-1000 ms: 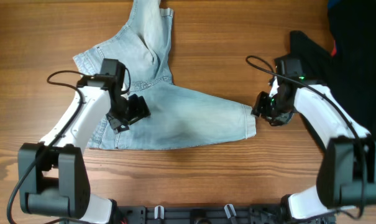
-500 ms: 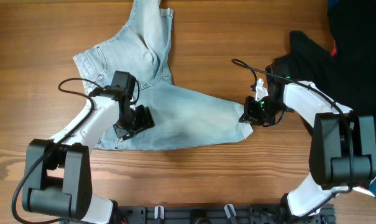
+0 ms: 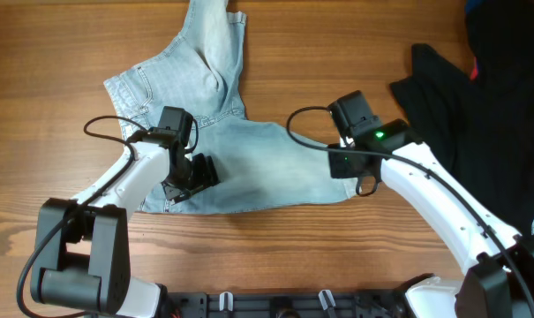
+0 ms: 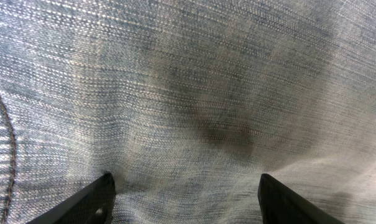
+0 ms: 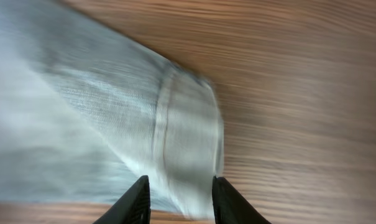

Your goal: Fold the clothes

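The main risk sits at the right end effector [image 3: 342, 166]. Its fingers stand apart over the hem [image 5: 175, 149] of the leg, and the wrist view is blurred, so I cannot tell whether any cloth lies between them. If they close here they may catch only the top layer, or only the corner, and a lift would then drag the leg into a twist instead of carrying it over flat. They could also close on bare surface [image 3: 381, 53], since wood shows at 3 o'clock right beside the hem.

A second risk is the left end effector [image 3: 194, 172]. It is also apart, low on the cloth near the seat, with nothing clamped. If it gives no hold while the other side pulls, the whole piece may slide towards 3 o'clock and bunch. The black garment [image 3: 478, 106] lies near at 3 o'clock, and a wide swing of the right arm could snag it.

The denim [image 3: 267, 168] lies flat, left of centre in the overhead view, with one leg running to 12 o'clock and the other to 3 o'clock. The left end effector is over its middle, with cloth filling that wrist view. In the right wrist view the hem is at 12 o'clock from the tips, and the leg stretches away to 10 o'clock.
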You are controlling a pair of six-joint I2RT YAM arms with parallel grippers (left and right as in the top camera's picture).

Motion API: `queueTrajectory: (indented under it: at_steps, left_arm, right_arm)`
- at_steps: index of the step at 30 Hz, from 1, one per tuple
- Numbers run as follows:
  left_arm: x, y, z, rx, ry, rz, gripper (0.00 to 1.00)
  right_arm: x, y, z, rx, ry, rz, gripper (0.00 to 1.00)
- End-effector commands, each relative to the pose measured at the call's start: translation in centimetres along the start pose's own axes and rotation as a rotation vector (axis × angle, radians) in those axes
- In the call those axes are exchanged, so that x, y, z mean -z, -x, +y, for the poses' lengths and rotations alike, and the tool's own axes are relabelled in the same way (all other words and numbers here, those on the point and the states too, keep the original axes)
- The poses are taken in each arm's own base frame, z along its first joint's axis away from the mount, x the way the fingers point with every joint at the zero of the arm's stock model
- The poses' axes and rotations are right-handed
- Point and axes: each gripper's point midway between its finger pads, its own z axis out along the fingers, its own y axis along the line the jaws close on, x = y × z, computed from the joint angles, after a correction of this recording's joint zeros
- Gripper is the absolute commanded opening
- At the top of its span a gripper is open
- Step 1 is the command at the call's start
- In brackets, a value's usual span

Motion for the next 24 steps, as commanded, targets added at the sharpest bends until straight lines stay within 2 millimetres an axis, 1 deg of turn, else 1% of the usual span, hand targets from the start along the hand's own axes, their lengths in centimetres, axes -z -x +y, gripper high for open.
queueTrajectory:
  at_steps: [1, 2, 3, 4, 5, 6, 7, 8, 9, 10, 11, 12, 13, 14, 15, 16, 17, 18, 19, 20, 21, 22, 23, 24]
  left_arm:
    - [-1.1, -1.2, 1.1, -0.005, 0.041, 0.041, 0.76]
    - [-1.1, -1.2, 1.1, -0.005, 0.041, 0.04, 0.76]
    - [-1.1, -1.2, 1.1, -0.005, 0.041, 0.04, 0.76]
    - [-1.1, -1.2, 1.1, -0.005, 0.041, 0.041, 0.76]
    - [-1.1, -1.2, 1.1, -0.005, 0.041, 0.04, 0.76]
    - [-1.1, -1.2, 1.1, -0.005, 0.041, 0.04, 0.77]
    - [-1.1, -1.2, 1.1, -0.005, 0.041, 0.04, 0.77]
    - [-1.1, -1.2, 1.1, -0.005, 0.04, 0.041, 0.77]
    - [-1.1, -1.2, 1.1, -0.004, 0.041, 0.041, 0.77]
    - [-1.1, -1.2, 1.1, -0.004, 0.04, 0.041, 0.77]
    - [-1.1, -1.2, 1.1, -0.005, 0.041, 0.04, 0.77]
    - [-1.1, -1.1, 1.1, -0.005, 0.039, 0.039, 0.77]
    - [-1.1, -1.1, 1.1, -0.005, 0.039, 0.038, 0.77]
    - [-1.1, -1.1, 1.1, -0.005, 0.039, 0.038, 0.77]
    - [-1.1, -1.1, 1.1, -0.005, 0.039, 0.038, 0.77]
    - [-1.1, -1.1, 1.1, -0.005, 0.039, 0.038, 0.77]
    - [-1.1, -1.1, 1.1, -0.005, 0.039, 0.038, 0.77]
    - [-1.1, -1.1, 1.1, -0.005, 0.039, 0.038, 0.77]
    - [-1.1, -1.1, 1.1, -0.005, 0.039, 0.038, 0.77]
    - [-1.1, -1.1, 1.1, -0.005, 0.039, 0.038, 0.77]
    - [-1.1, -1.1, 1.1, -0.005, 0.04, 0.039, 0.77]
    - [-1.1, -1.2, 1.1, -0.005, 0.041, 0.041, 0.78]
    - [-1.1, -1.2, 1.1, -0.005, 0.041, 0.042, 0.78]
    - [-1.1, -1.2, 1.1, -0.005, 0.041, 0.041, 0.78]
  right_arm:
    - [-0.3, 0.6, -2.8, -0.089, -0.099, -0.015, 0.34]
    - [-0.3, 0.5, -3.2, -0.079, -0.111, -0.008, 0.38]
    - [-0.3, 0.4, -3.6, -0.101, -0.122, -0.006, 0.39]
    - [-0.4, 0.7, -4.2, -0.184, -0.127, -0.015, 0.42]
    - [-0.5, 1.4, -4.5, -0.253, -0.099, -0.034, 0.44]
    - [-0.7, 2.6, -3.1, -0.245, 0.019, -0.052, 0.45]
    - [-0.9, 3.9, -1.2, -0.189, 0.178, -0.066, 0.51]
    - [-1.5, 4.2, -0.9, -0.205, 0.246, -0.05, 0.53]
    - [-2.2, 4.1, -1.4, -0.23, 0.244, -0.027, 0.54]
    - [-3.0, 4.0, -1.5, -0.243, 0.258, -0.004, 0.54]
    - [-4.1, 3.8, -1.0, -0.246, 0.312, 0.034, 0.54]
    - [-4.9, 3.6, 0.1, -0.218, 0.376, 0.067, 0.55]
    - [-5.8, 3.1, 0.7, -0.216, 0.406, 0.105, 0.56]
    - [-7.2, 2.3, 0.8, -0.225, 0.399, 0.156, 0.57]
    - [-8.1, 1.9, 0.9, -0.228, 0.4, 0.181, 0.57]
    - [-9.1, 1.5, 1.6, -0.222, 0.437, 0.214, 0.55]
    - [-9.3, 1.2, 2.8, -0.187, 0.509, 0.231, 0.45]
    - [-9.0, 1.1, 3.9, -0.164, 0.585, 0.241, 0.3]
    - [-8.9, 1.2, 3.9, -0.175, 0.591, 0.24, 0.04]
    - [-8.8, 1.9, 3.0, -0.224, 0.551, 0.217, 0.04]
    - [-8.3, 3.0, 1.7, -0.262, 0.497, 0.175, 0.05]
    - [-7.3, 4.2, 0.6, -0.267, 0.466, 0.116, 0.04]
    - [-5.6, 5.8, -1.0, -0.285, 0.398, 0.028, 0.05]
    - [-4.2, 6.9, -2.2, -0.284, 0.342, -0.044, 0.05]
